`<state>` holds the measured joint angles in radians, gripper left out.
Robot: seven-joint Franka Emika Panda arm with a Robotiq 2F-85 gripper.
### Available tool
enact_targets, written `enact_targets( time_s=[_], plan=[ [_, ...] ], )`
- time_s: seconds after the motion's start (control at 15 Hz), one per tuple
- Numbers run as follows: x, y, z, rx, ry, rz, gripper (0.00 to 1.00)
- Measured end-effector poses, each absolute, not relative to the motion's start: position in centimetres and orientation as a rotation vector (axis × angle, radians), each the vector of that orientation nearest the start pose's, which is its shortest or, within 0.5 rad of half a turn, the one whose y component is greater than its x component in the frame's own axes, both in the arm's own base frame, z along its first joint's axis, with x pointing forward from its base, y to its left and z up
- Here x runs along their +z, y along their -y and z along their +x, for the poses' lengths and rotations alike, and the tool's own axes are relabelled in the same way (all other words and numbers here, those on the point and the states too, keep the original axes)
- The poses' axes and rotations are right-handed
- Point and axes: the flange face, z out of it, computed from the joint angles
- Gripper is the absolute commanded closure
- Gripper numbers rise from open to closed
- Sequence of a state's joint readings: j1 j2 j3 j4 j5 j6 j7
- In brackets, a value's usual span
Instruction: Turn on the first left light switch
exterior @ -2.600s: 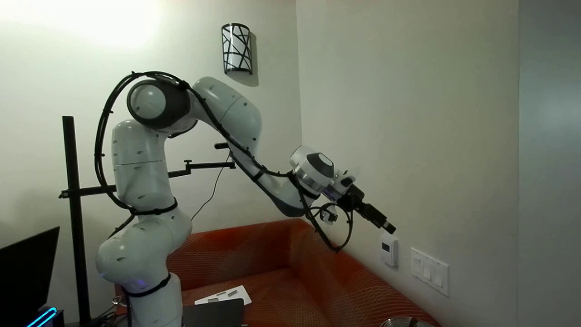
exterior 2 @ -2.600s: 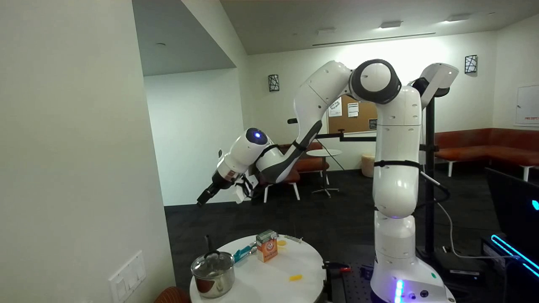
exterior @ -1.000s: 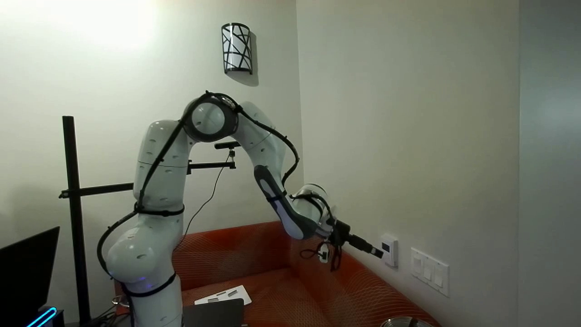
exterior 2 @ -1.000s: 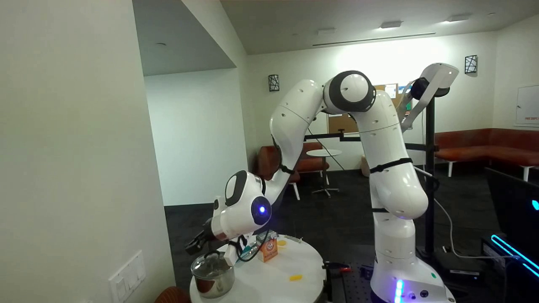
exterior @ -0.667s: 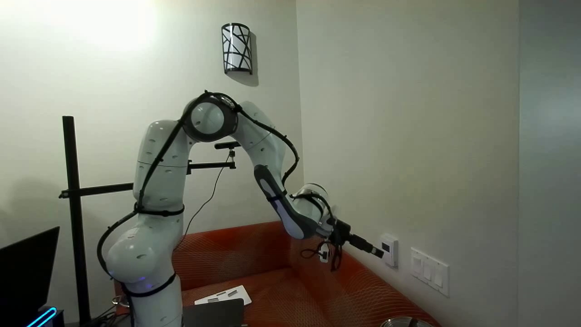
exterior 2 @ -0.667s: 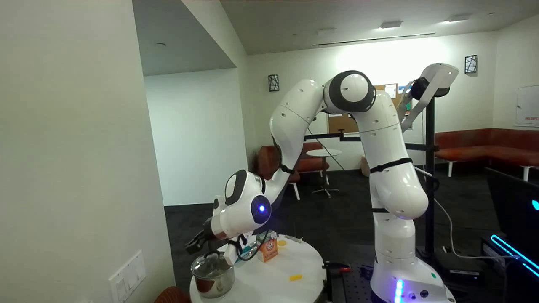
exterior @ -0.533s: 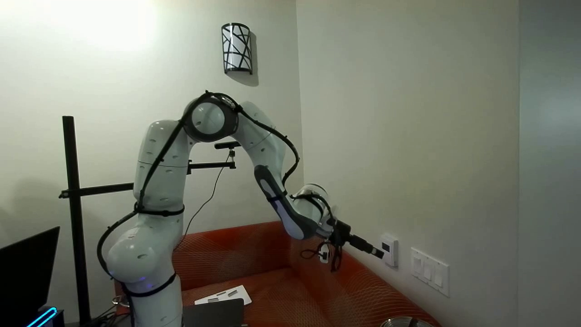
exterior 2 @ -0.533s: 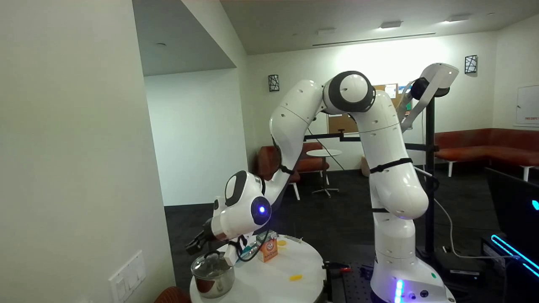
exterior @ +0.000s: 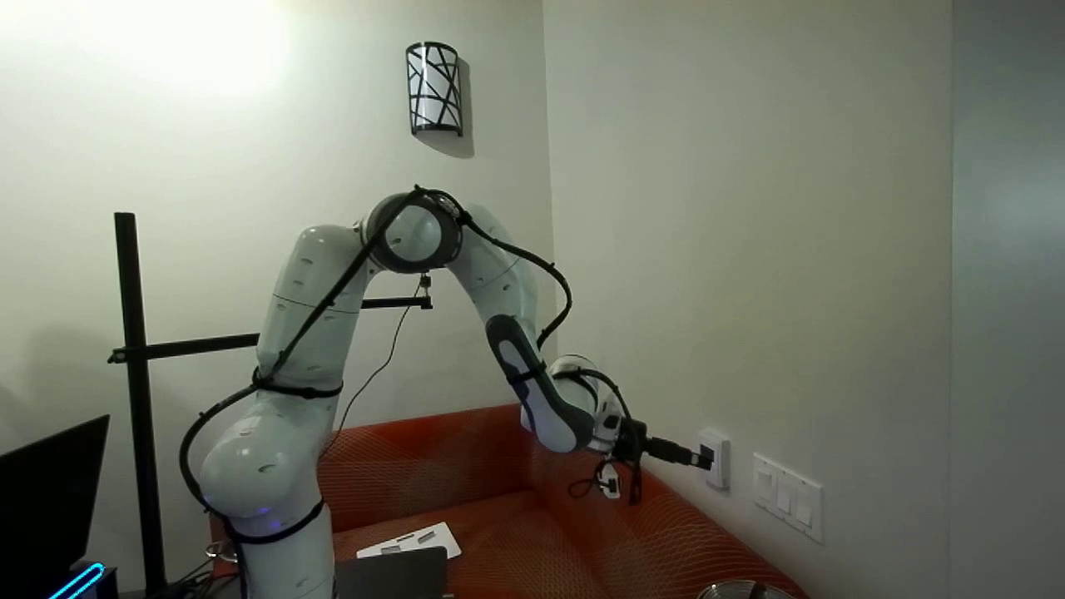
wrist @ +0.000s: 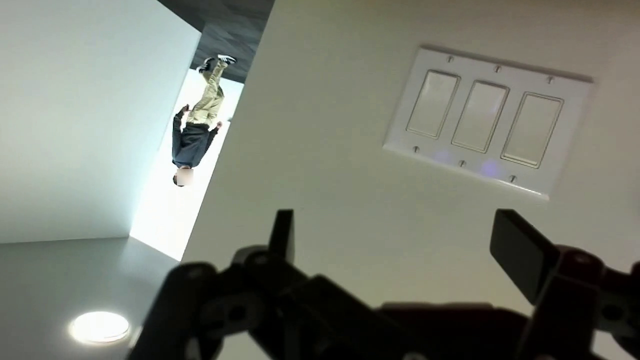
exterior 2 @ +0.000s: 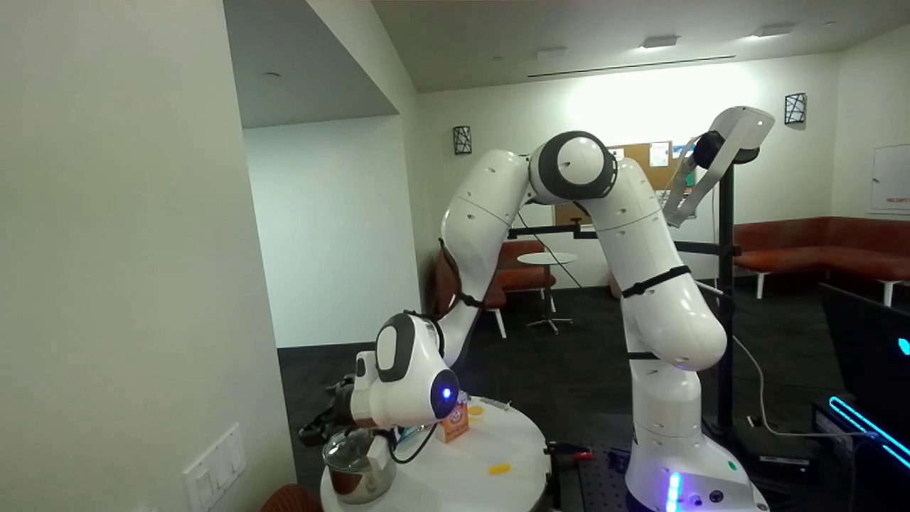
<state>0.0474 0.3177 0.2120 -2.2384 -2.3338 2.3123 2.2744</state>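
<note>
The switch plate (wrist: 504,125) sits on the wall (wrist: 345,150) with three switches (wrist: 481,116) in a row, and the task's thing — the first left switch (wrist: 532,130) — is the end one, on the same side as the thermostat (exterior: 721,472). The wrist view stands upside down, with a person (wrist: 194,136) head-down past the wall's edge, so there the wanted switch falls at the plate's right end.

The gripper (wrist: 401,243) points at the wall, presumably so that a tip can push straight in. Its fingers (wrist: 520,250) are spread wide with nothing between them, and seem apart from the plate. That spread suits one fingertip doing the pressing; in the wrist view, the finger toward the wanted end lines up with the switch better than the gap does. The gripper looks higher than the plate, so a drop probably comes before the push.

Beside the plate, the thermostat is partly covered by the gripper in an exterior view; whether the two touch I cannot tell. The orange sofa (exterior: 541,524) lies lower than the plate, along the same wall. Out from the plate, the pot (exterior 2: 352,482) stands on the round table (exterior 2: 462,491), near the gripper, so lowering could catch it; the orange box (exterior 2: 455,427) is farther from the plate than the pot.
</note>
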Motion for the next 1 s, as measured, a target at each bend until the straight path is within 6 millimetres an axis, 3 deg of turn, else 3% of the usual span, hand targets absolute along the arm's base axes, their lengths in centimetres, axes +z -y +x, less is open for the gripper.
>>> enact_targets(
  time_s=[0.4, 0.87, 0.93, 1.0],
  plan=[
    [19.1, -13.3, 55.1, -1.901, -0.017, -2.822, 0.00],
    [15.7, -14.4, 57.2, -1.766, 0.106, -2.750, 0.00],
    [15.7, -15.3, 57.6, -1.763, 0.117, -2.740, 0.06],
    [15.9, -16.3, 58.0, -1.767, 0.130, -2.726, 0.20]
  ],
)
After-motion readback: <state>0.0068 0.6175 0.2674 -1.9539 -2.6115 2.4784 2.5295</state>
